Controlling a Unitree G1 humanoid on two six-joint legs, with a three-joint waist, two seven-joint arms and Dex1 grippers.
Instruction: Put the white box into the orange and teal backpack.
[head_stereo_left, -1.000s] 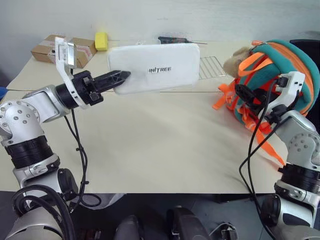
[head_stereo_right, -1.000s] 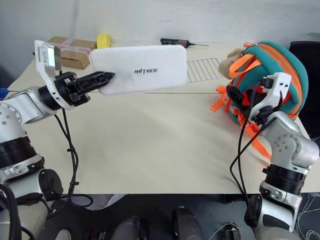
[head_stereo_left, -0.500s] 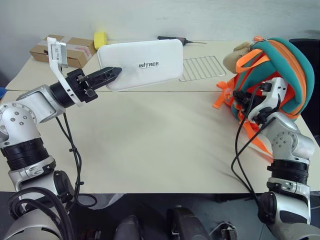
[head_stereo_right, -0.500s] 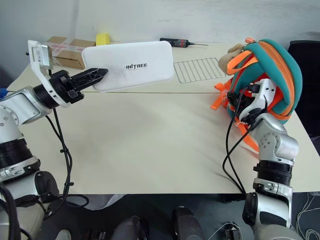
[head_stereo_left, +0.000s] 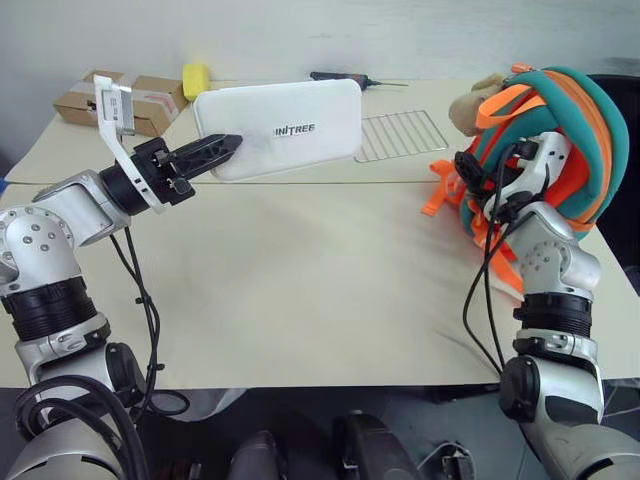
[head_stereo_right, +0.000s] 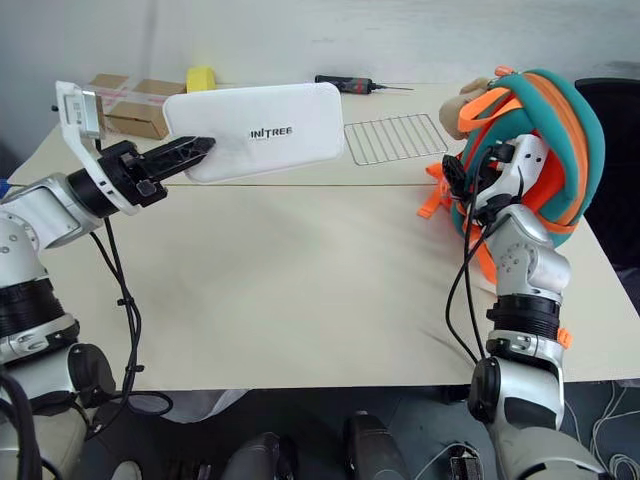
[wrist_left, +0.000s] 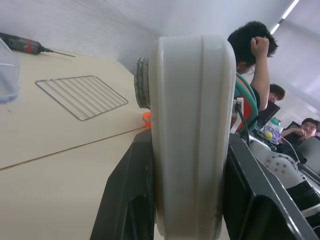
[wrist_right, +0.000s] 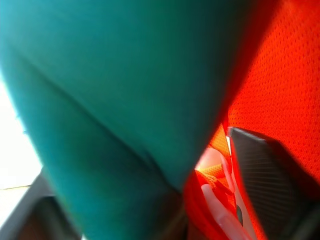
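The white box (head_stereo_left: 290, 125), lettered "INITREE", hangs level above the back left of the table, and my left gripper (head_stereo_left: 225, 148) is shut on its left end. In the left wrist view the box (wrist_left: 192, 130) stands edge-on between the two black fingers. The orange and teal backpack (head_stereo_left: 580, 130) stands at the table's right edge with a tan plush toy (head_stereo_left: 468, 112) on its far left side. My right gripper (head_stereo_left: 478, 186) is pressed into the backpack's left side. Its fingers (wrist_right: 265, 180) are closing around a thick teal fold (wrist_right: 115, 90) and an orange strap.
A wire rack (head_stereo_left: 400, 135) lies on the table (head_stereo_left: 300, 290) between box and backpack. Along the far edge lie a brown cardboard box (head_stereo_left: 150, 98), a yellow block (head_stereo_left: 196, 78) and a screwdriver (head_stereo_left: 335, 77). People (wrist_left: 252, 55) sit beyond the backpack.
My right gripper has pushed further forward into the backpack, which now stands more upright. The left gripper still holds the white box and has barely moved.
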